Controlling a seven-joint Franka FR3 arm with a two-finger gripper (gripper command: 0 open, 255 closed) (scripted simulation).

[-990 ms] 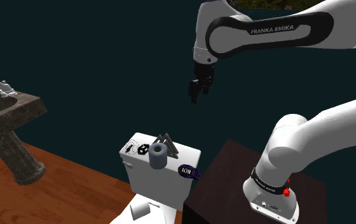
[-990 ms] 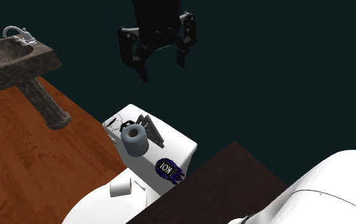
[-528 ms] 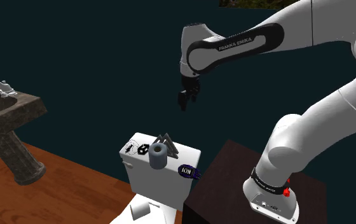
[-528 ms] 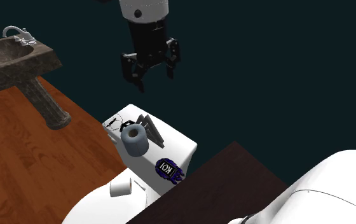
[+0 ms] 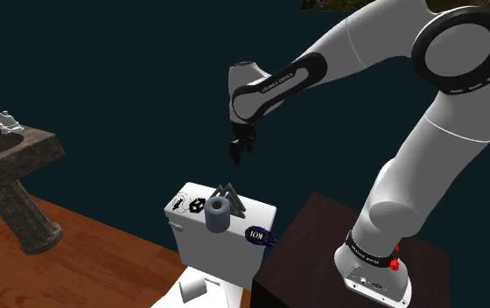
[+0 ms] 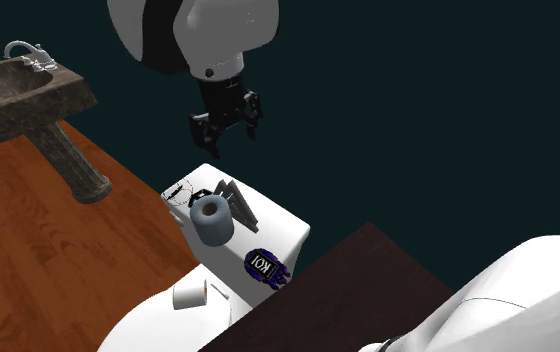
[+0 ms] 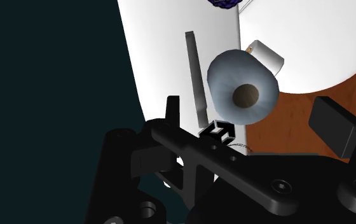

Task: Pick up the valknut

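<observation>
Pincer (image 6: 223,138) descended, open; valknut (image 6: 235,203) below, apart, on tank (image 6: 280,233).

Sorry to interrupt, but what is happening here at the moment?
The white Franka arm holds its black end effector open and empty in the air over a white toilet tank. The dark grey valknut of interlocked triangles lies untouched on the tank top, next to a grey-blue roll.

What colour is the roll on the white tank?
The roll is blue-grey; wrist view shows it best.
</observation>
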